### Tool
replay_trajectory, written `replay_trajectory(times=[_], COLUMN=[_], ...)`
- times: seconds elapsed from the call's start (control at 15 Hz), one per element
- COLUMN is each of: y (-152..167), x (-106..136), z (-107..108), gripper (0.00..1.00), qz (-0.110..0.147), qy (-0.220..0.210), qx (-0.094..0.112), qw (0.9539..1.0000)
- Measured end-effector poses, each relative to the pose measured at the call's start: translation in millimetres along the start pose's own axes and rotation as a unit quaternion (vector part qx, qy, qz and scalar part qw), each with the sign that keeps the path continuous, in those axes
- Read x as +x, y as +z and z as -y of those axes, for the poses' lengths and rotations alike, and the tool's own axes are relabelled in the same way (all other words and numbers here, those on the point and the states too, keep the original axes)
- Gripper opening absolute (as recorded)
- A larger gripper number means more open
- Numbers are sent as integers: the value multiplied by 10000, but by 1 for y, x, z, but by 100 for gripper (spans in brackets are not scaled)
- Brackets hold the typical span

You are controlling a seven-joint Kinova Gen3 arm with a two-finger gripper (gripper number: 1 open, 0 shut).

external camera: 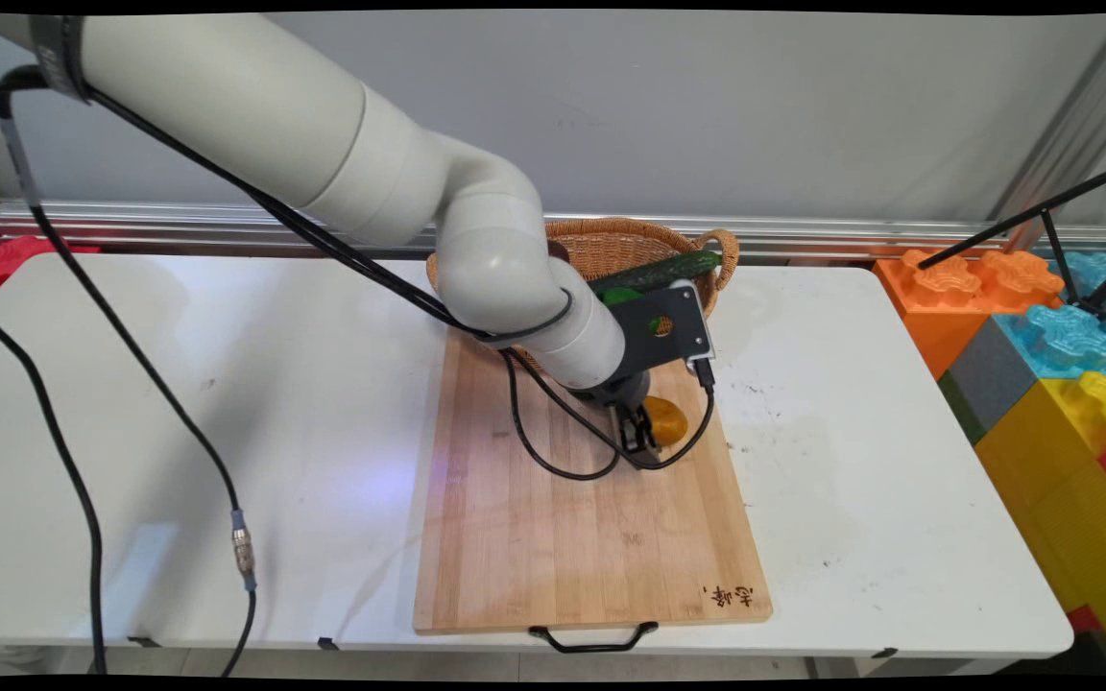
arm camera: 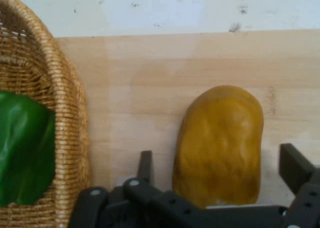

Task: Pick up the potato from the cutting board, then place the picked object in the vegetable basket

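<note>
My gripper [arm camera: 222, 163] is spread around a smooth, oblong yellow mango [arm camera: 220, 143] on the wooden board [arm camera: 150, 87], beside a woven basket [arm camera: 70, 112].

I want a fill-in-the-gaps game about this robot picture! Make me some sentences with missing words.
1. The yellow-orange fruit lies on the wooden ____ board.
2. The gripper has one finger on each side of the fruit, so it is ____, not shut.
3. The long cucumber rests across the woven ____.
4. In the hand view, the glossy pepper inside the basket is coloured ____.

Missing words: cutting; open; basket; green
</note>
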Motion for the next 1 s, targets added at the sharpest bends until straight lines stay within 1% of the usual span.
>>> replay_trajectory(times=[0.07,0.33,0.53,0.73,0.8,0.93,1.0], y=[2,6,-2,-32,-47,-79,-96], x=[0,0,2,6,9,9,8], z=[-1,-5,-5,1,4,16,25], gripper=[0,0,0,0,0,0,0], qz=[4,28,-4,-110,-141,-180,-203], qy=[15,46,36,18,21,-1,-37], qx=[2,-45,-53,6,43,133,192], qw=[10000,10000,10000,9999,9999,9997,9996])
